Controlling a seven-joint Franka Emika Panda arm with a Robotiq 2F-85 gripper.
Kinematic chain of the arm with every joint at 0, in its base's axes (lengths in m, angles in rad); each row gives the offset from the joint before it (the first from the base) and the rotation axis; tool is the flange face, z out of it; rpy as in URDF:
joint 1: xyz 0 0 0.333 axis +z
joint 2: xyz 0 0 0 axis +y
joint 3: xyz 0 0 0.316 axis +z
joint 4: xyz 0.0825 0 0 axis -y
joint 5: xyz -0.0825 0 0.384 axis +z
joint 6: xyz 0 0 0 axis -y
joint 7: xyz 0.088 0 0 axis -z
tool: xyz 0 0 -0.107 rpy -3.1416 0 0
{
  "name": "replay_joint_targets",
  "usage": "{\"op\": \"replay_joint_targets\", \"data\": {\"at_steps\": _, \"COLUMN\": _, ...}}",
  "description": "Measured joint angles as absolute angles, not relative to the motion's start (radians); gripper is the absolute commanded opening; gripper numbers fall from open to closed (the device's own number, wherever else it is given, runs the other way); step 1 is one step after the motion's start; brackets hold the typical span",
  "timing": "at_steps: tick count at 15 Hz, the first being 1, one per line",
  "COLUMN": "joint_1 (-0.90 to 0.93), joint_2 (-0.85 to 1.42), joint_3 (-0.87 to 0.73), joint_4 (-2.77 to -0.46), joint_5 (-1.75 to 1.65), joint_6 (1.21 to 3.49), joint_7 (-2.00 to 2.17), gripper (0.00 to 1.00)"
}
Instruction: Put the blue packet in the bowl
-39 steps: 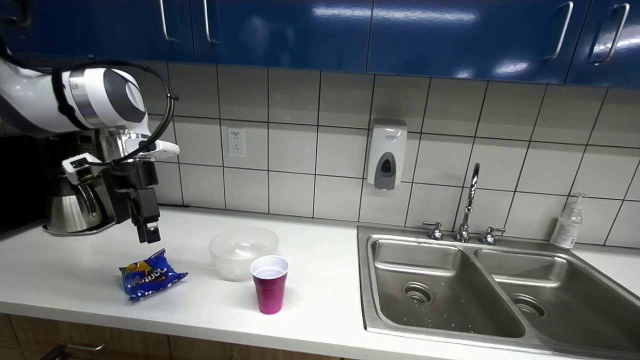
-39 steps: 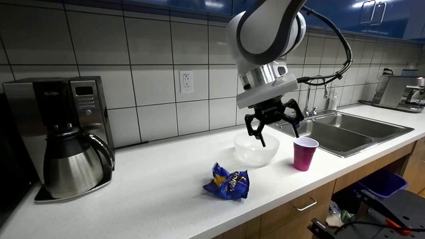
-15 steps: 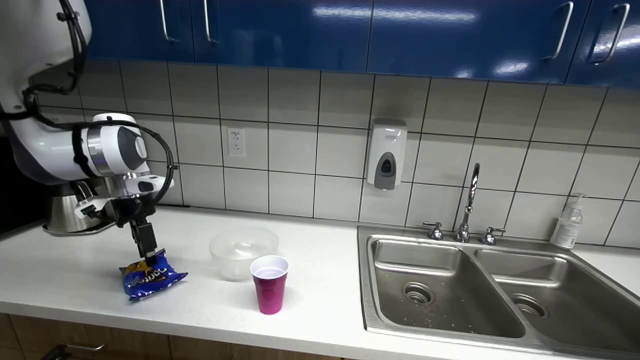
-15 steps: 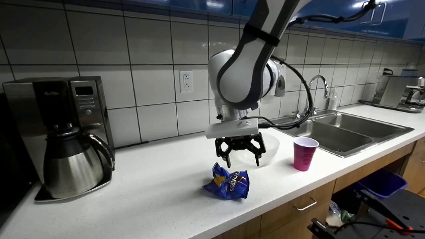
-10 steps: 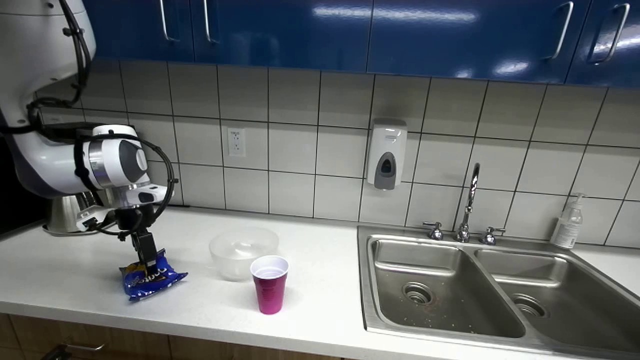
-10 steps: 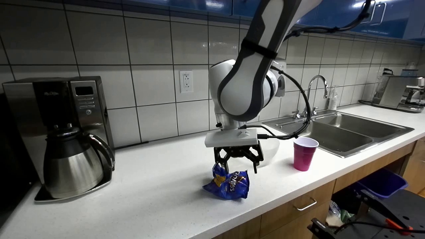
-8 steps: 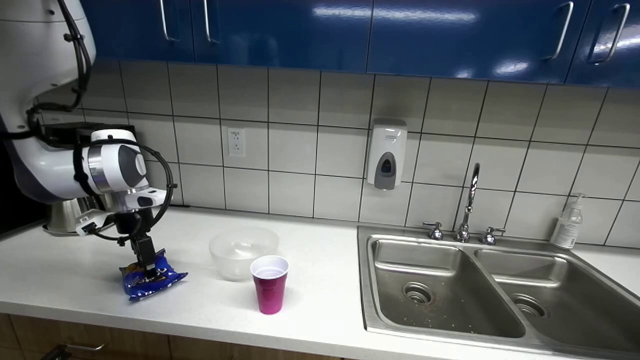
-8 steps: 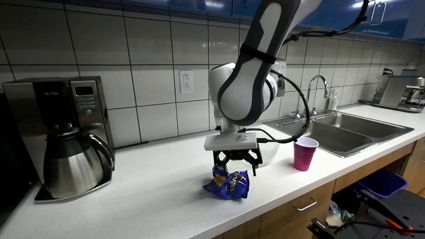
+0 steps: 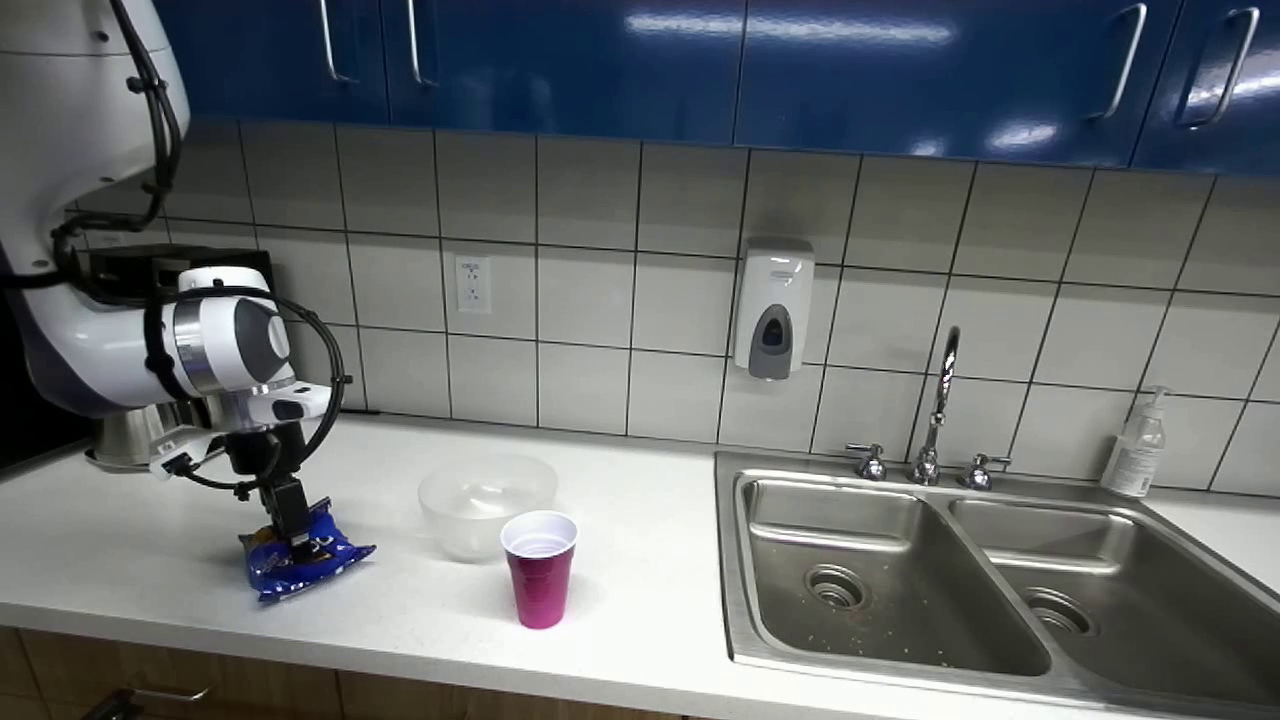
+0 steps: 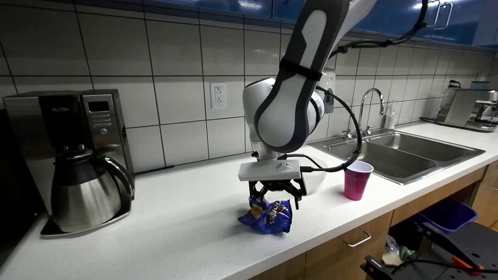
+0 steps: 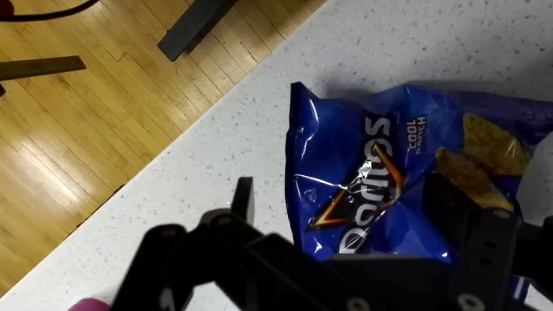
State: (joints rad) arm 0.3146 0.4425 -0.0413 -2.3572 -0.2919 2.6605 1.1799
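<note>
Near the bowl (image 9: pixel 465 530) stands a pink cup (image 9: pixel 540 578), while the hand (image 10: pixel 280 204), jaws apart, hangs at the blue packet (image 10: pixel 268 219).

The bowl (image 9: pixel 482 508) was partly hidden in both exterior views.
In the wrist view, the blue packet (image 11: pixel 384 177) was cropped.

In an exterior view, a speckled white countertop (image 10: pixel 186 241) spans the lower frame. On it: drip coffee maker (image 10: pixel 64 124), left; blue Doritos bag (image 10: pixel 268 218), lower centre; translucent bowl (image 10: pixel 316 180) and magenta plastic cup (image 10: pixel 356 182), right of centre; stainless-steel appliance (image 10: pixel 460 108), right edge.
</note>
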Motion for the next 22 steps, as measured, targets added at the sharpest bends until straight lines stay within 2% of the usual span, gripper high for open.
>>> {"op": "replay_joint_targets", "data": {"at_steps": 13, "joint_1": 0.314, "joint_2": 0.468, "joint_3": -0.048, "joint_4": -2.355, "joint_5": -0.263, "joint_6": 2.749, "joint_7": 1.155, "gripper": 1.00}}
{"op": "replay_joint_targets", "data": {"at_steps": 15, "joint_1": 0.314, "joint_2": 0.476, "joint_3": -0.050, "joint_4": -2.354, "joint_5": -0.254, "joint_6": 2.755, "joint_7": 1.145, "gripper": 0.74}}
{"op": "replay_joint_targets", "data": {"at_steps": 22, "joint_1": 0.314, "joint_2": 0.485, "joint_3": -0.051, "joint_4": -2.345, "joint_5": -0.219, "joint_6": 2.758, "joint_7": 1.126, "gripper": 0.19}}
